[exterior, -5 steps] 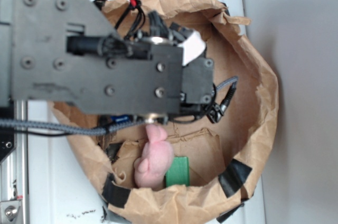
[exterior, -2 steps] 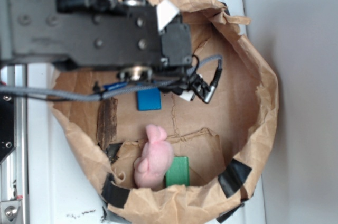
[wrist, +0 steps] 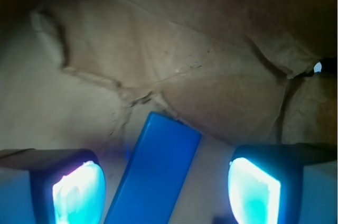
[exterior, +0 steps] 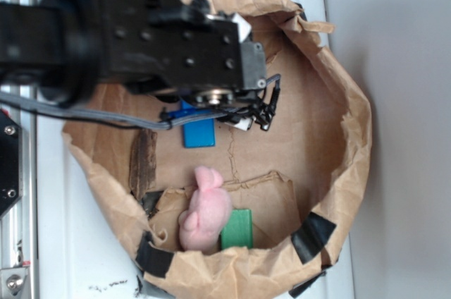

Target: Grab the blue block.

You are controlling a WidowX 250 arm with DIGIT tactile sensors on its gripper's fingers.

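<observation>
Setting: a crumpled brown paper bag (exterior: 352, 137) lying open on a white surface, seen from overhead.
Blue block (wrist: 153, 171): flat on the bag's floor, angled, lying between the two fingers in the wrist view.
Claw (wrist: 166, 189): spread wide, one finger (wrist: 76, 189) on each side of the block, neither touching it.
Change: a second ago the arm hid the block; now it has shifted up and left, and the block shows partly beneath it.
Meaning: the claw looks lined up, so lowering and closing likely come next.
Others: pink toy (exterior: 204, 207) and green block (exterior: 237, 228), side by side.
</observation>
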